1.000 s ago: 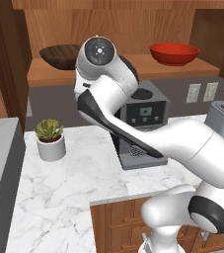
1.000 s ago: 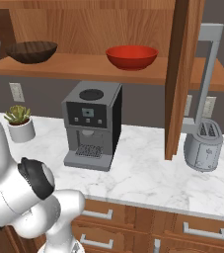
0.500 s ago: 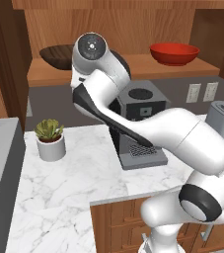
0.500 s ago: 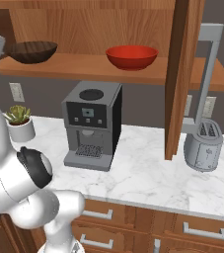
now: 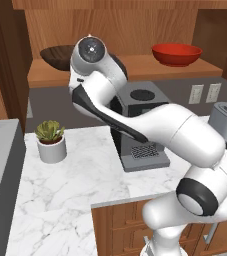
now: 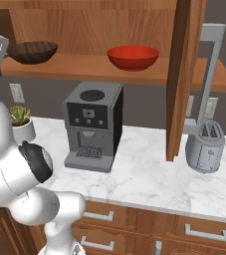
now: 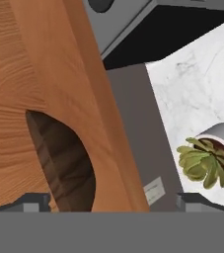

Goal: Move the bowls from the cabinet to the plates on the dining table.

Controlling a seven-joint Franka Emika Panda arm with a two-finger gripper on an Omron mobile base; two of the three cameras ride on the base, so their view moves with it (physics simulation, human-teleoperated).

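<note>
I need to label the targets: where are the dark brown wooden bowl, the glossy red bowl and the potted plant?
Dark brown wood-grain bowl (image 6: 33, 52): right base view, outer wall.
Glossy red bowl (image 6: 132, 58): right base view, outer wall.
Grey-potted green plant (image 5: 50, 132): left base view, leaves.

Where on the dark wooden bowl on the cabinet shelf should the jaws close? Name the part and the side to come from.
Take the dark wooden bowl by its rim, at the edge toward the shelf's open front, one jaw inside and one outside. It sits upright on the cabinet shelf, shallow and wide, so a pinch on the thin rim looks likelier to hold than spanning it. The gripper stands open.
</note>
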